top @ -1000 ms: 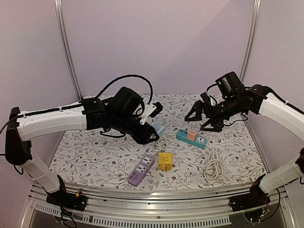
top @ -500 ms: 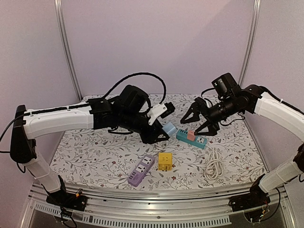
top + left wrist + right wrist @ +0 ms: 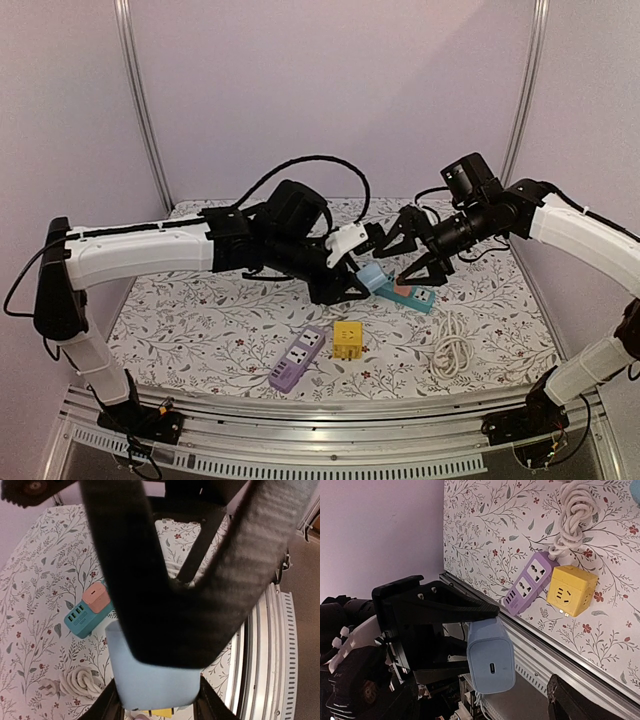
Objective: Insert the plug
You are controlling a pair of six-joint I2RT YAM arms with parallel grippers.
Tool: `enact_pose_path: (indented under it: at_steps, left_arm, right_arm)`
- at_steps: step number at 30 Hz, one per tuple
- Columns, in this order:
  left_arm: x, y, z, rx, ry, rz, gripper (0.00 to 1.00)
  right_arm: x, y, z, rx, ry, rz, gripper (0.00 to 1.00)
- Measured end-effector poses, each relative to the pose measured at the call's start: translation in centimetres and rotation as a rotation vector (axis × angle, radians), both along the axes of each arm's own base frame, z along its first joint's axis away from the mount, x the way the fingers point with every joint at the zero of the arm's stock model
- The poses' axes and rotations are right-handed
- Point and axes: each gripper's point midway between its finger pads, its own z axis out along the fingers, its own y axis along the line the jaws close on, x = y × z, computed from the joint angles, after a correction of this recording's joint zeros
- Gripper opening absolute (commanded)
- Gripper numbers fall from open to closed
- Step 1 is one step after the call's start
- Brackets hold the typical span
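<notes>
**Blue plug gripped above the table, prongs just in sight**

Clamped in the left gripper (image 3: 362, 272): a pale blue rectangular plastic plug (image 3: 376, 277), pinched between two black fingers (image 3: 130, 570) and held above the flower-printed table cover (image 3: 200, 320). Hanging just beside the left end of a teal plastic power strip (image 3: 418, 296); touching it or not, impossible to judge from overhead. Two prongs to be made out at the plug's lower edge in the left wrist view (and a small oval port on one face, caught by the right wrist camera).

Just behind and above the strip, the right gripper (image 3: 412, 252), jaws spread wide with nothing between them. In its own wrist view, only two dark fingertips (image 3: 585, 705), cut off at the lower left and lower right corners.

Seated on the strip, a salmon-pink adapter block (image 3: 402, 289), partly masked from above by the right gripper.

Nearer the arm bases and well apart from the plug: a yellow plastic cube socket (image 3: 347, 339), a purple plastic power strip (image 3: 298, 361) and a coiled white cord (image 3: 452, 348).

Left wrist view largely blocked by the right gripper's fingers, with part of the teal strip hidden behind them and the lower corners of the plug covered.
</notes>
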Motion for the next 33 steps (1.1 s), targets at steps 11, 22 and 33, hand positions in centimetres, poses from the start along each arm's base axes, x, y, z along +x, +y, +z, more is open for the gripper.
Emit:
enact_pose_path:
  at_steps: [11,22,33]
  left_arm:
    - [0.5,-1.5,1.3,-0.030,-0.033,-0.032,0.00]
    - [0.3,-2.2,1.2,-0.034,-0.030,-0.059,0.00]
    - [0.2,-2.4,1.1,-0.033,-0.030,-0.061,0.00]
  right_arm:
    - [-0.5,0.5,-0.1,0.015,0.038,0.024,0.78]
    - [-0.4,0.9,-1.1,0.003,0.067,0.033,0.66]
    - [-0.3,1.2,-1.6,0.003,0.079,0.048,0.47]
